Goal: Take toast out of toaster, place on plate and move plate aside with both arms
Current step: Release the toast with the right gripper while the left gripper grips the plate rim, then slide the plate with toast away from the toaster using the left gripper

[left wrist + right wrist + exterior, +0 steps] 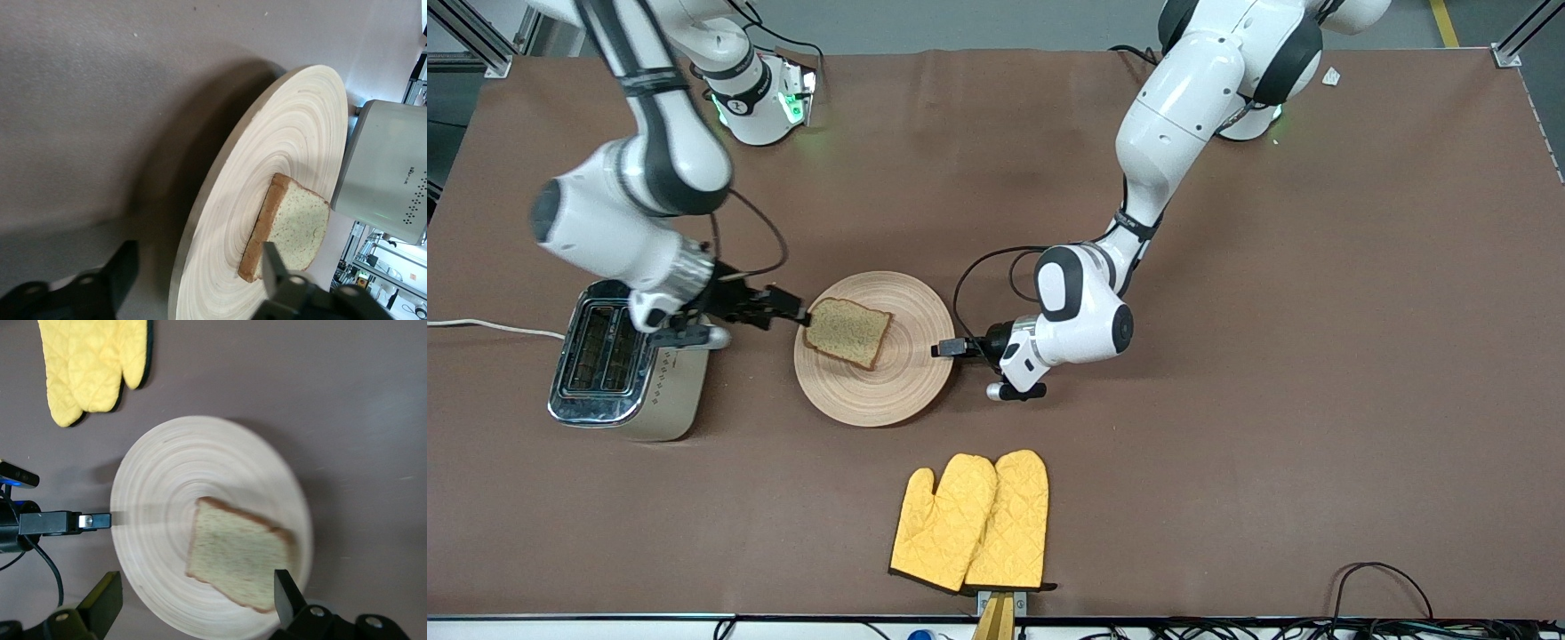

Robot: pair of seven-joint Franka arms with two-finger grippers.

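Toast flat on plate, rounded top toward toaster.

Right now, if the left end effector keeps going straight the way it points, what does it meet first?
Probably the plate: the left end effector sits low beside its rim, fingers open and aimed across it. Past the rim, the toast lies in that line, though the height is hard to judge.

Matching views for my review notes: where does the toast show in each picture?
Front view: toast lies on the plate, toward the toaster, by the right pincer.
Left wrist view: toast on the plate, toaster just past it.
Right wrist view: toast on the plate.
Shared landmark: the plate.
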